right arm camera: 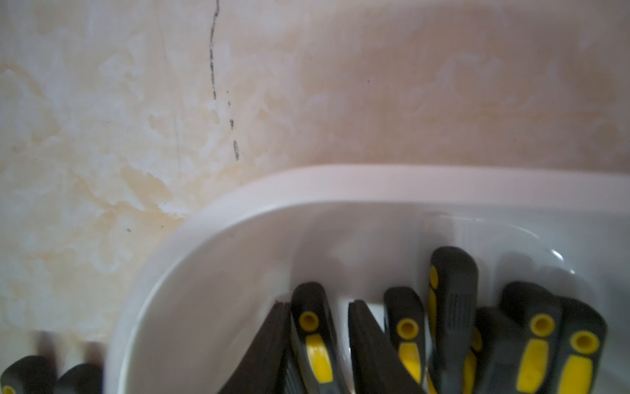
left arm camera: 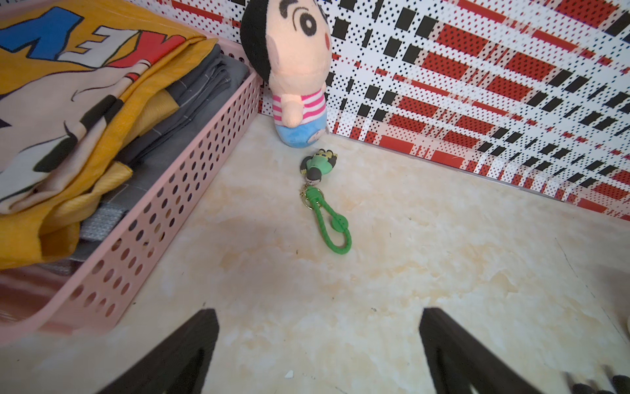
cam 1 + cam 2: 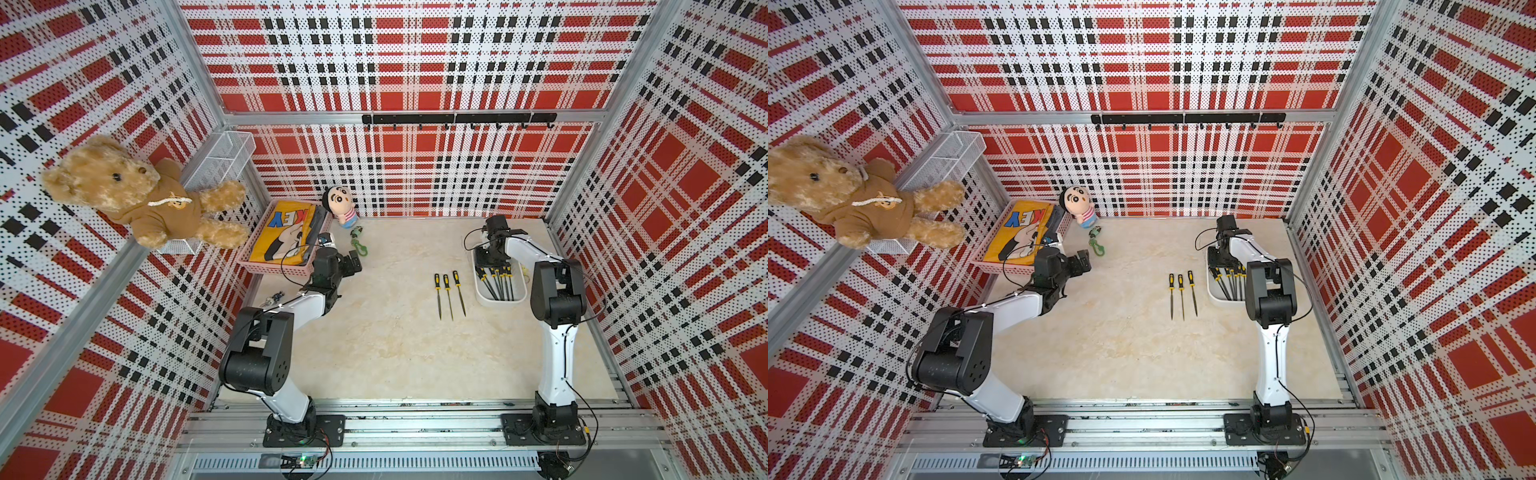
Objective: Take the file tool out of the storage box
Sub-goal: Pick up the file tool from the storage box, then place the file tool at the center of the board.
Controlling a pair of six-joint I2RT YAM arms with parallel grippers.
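Note:
The storage box (image 3: 498, 302) (image 3: 1219, 300) is a shallow white tub at the table's right side, holding several black-and-yellow file tools (image 3: 500, 284). My right gripper (image 3: 487, 266) (image 1: 319, 307) reaches down into the box's far end. Its jaws stand narrowly apart on either side of one file handle (image 1: 312, 327); one finger touches it and a slim gap shows on the other side. In the right wrist view the box rim (image 1: 375, 180) curves round the handles. Three files (image 3: 448, 293) (image 3: 1182, 293) lie side by side on the table, left of the box. My left gripper (image 3: 355, 264) (image 2: 318, 310) is open and empty.
A pink perforated basket (image 3: 266, 266) with folded cloth stands at the back left, close to my left arm. A plush doll (image 3: 338, 205) and a green keychain (image 3: 358, 243) lie beyond it. A teddy bear (image 3: 137, 195) and a wire basket (image 3: 224, 153) hang on the left wall.

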